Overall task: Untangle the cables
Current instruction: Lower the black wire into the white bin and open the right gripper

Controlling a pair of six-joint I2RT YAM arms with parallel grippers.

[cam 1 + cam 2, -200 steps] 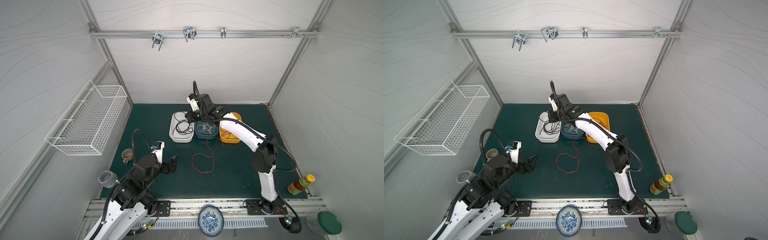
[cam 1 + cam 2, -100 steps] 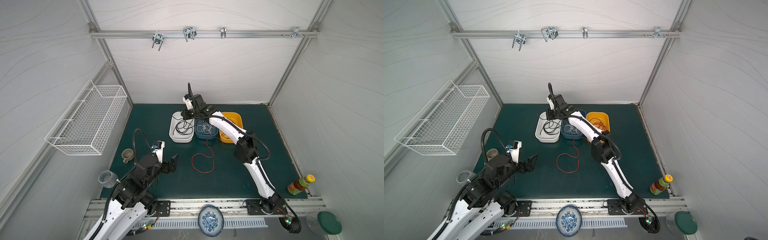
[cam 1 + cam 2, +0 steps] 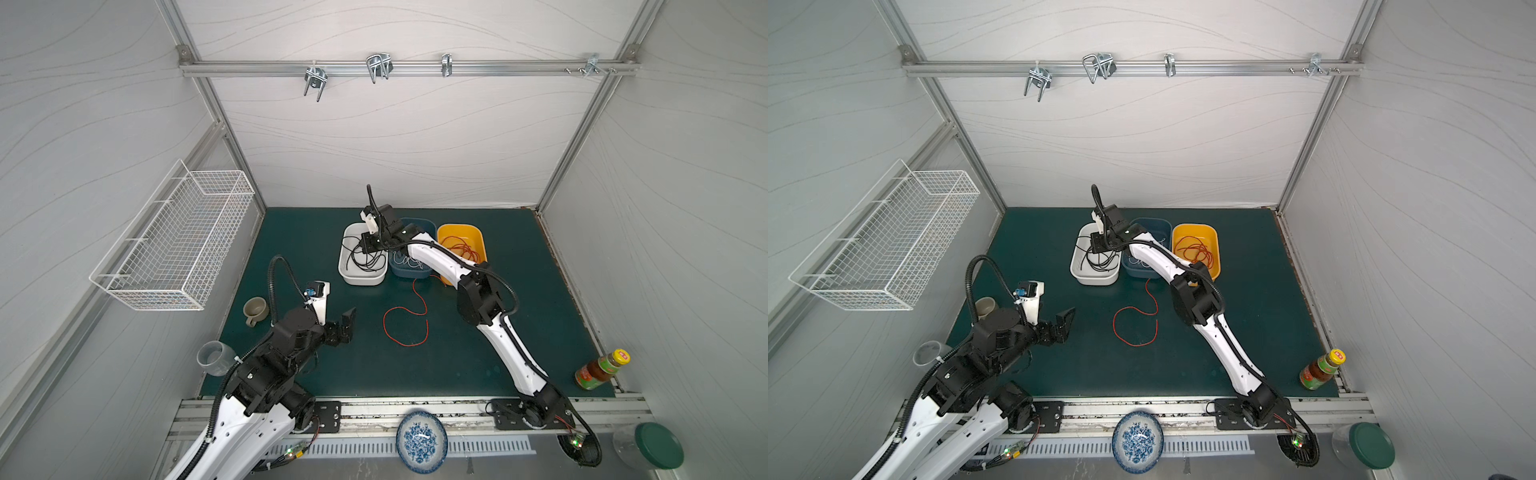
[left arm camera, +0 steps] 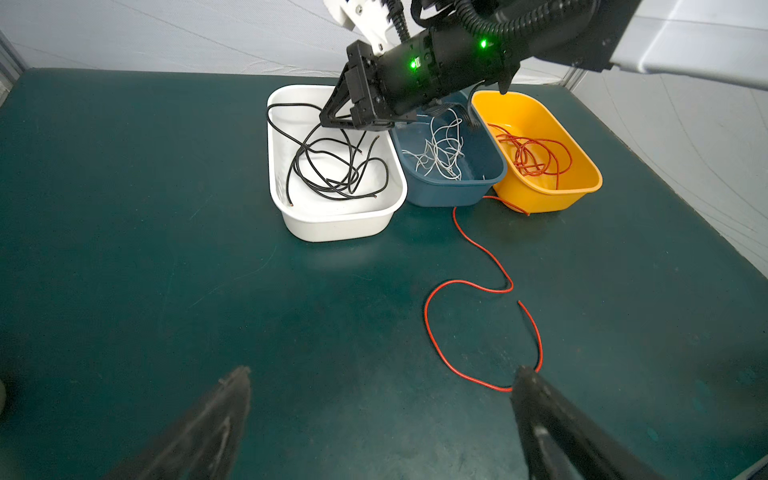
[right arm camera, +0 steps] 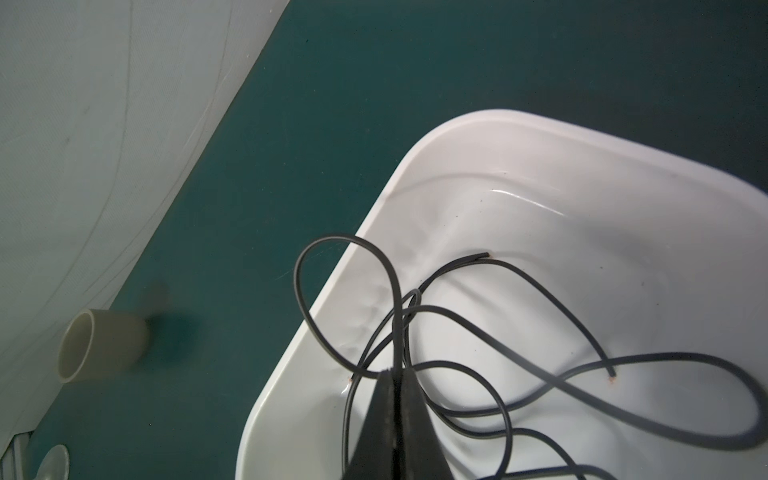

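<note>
So, status, biggest item first? (RK)

Worktop (image 3: 457, 365): three trays side by side at its far end. White tray (image 4: 336, 226) holds the black cables (image 4: 328, 174), blue tray (image 4: 449, 195) the white cables (image 4: 440, 153), yellow tray (image 4: 548, 199) the red cables (image 4: 536, 158). Sorting by colour looks nearly finished. One loose red cable (image 4: 425, 316) lies curled on the worktop in front of the trays. Its far end runs to the foot of the blue and yellow trays; cannot tell whether it goes in. (JM)

Tools? (RK)

Right tool (image 5: 394, 374) is over the white tray, pinched tight on a black cable (image 5: 397, 328). Left tool (image 4: 382, 372) gapes wide and empty, low over the worktop. It is near the loose red cable but apart from it in both top views. (JM)

Risks? (RK)

Three, my judgement only.
1. The held strand crosses others in the heap, so lifting it would likely drag neighbours out.
2. One springy loop (image 5: 296, 276) overhangs the white tray's rim. If released carelessly it may tip onto the worktop.
3. The right forearm spans the blue tray, so a low retreat could snag white strands.

Thin wire also slips from pads easily. (JM)
</note>
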